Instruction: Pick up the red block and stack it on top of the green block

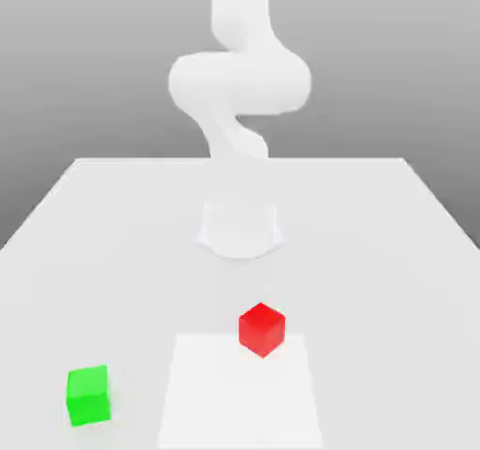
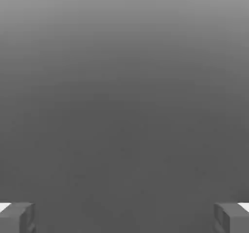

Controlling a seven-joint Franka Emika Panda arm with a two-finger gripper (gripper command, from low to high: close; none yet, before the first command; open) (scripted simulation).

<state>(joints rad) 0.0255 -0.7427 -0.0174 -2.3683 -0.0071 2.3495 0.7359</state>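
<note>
Exterior view has a pretty bare setup: a big pale table (image 1: 375, 270) with a white robot arm (image 1: 240, 78) standing at its far side, on a base (image 1: 240, 231) that's almost the same white as the tabletop, so its edges kinda melt together. Closer in there's a flat, brighter white patch (image 1: 240, 401), and the red block (image 1: 262, 330) sits right at its far edge, turned so a corner faces the camera. The green block (image 1: 89, 396) is off toward the exterior view's left, near the front, clear of the patch. Nothing's standing between the two blocks, just flat surface. Faces on both cubes look plain, and I can't spot any lettering on the arm either.

The arm's top gets chopped off by the frame, and the near edge of the patch is hard to pin down down there at the bottom. Hand view is mostly a gray gradient, with the jaws (image 2: 124, 218) poking in, partly cut off by the frame. They're spread wide open, nothing held, just empty space between them.
</note>
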